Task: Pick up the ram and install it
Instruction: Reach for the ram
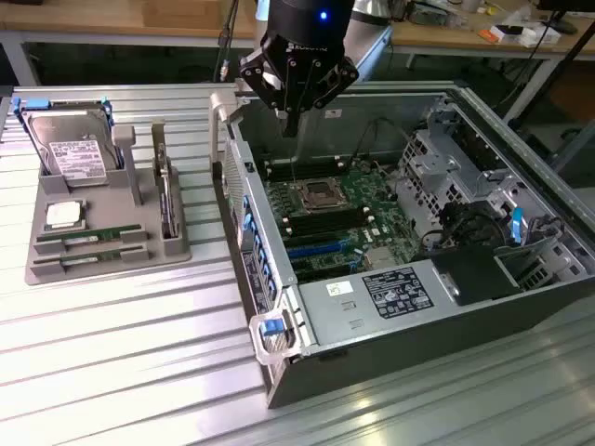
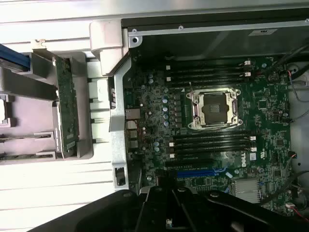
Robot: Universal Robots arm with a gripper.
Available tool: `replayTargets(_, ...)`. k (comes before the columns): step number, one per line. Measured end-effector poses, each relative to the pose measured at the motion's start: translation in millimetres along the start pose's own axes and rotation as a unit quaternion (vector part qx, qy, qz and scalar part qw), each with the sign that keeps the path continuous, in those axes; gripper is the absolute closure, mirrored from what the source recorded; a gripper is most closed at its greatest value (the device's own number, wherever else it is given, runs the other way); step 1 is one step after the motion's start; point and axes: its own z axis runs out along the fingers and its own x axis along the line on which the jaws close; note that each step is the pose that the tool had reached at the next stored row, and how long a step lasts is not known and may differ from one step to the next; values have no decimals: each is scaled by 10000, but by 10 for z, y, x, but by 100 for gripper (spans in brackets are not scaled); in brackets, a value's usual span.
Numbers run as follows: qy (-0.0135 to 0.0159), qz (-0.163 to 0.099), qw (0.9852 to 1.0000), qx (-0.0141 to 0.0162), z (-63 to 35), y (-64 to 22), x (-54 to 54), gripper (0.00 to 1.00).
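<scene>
The ram stood on its long edge in the grey tray at the exterior view's left. A second stick lay just beside it on the near side. Neither was held. A square silver processor sat just beyond them, and an upright green card stood at the tray's right edge. The gripper hung well apart from the tray, above the far-left corner of the open computer case and over the motherboard. Its fingers were pressed together, and I could see nothing between them.

Hazards, as I judged them:

1. Closed fingers could not straddle the stick. A descent in that state would strike the ram or the tray.
2. The two sticks lay close together. An off-centre approach could catch both or nudge the processor.
3. The case's left wall stood between gripper and tray. A low traverse could clip it.
4. The open processor socket sat between the memory slots. A misaligned insertion could damage it.
</scene>
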Motion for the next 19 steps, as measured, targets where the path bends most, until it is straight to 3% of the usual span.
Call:
replayTargets(7, 0, 0, 10000, 0, 0, 0, 0, 89)
replayTargets(9, -36, -5, 10000, -2, 4, 11, 31, 89)
replayTargets(11, -49, -51, 10000, -6, 12, 25, 34, 89)
replayTargets(15, -54, -118, 9999, -7, 14, 40, 36, 89)
replayTargets(19, -41, -413, 9991, -17, 15, 46, 37, 89)
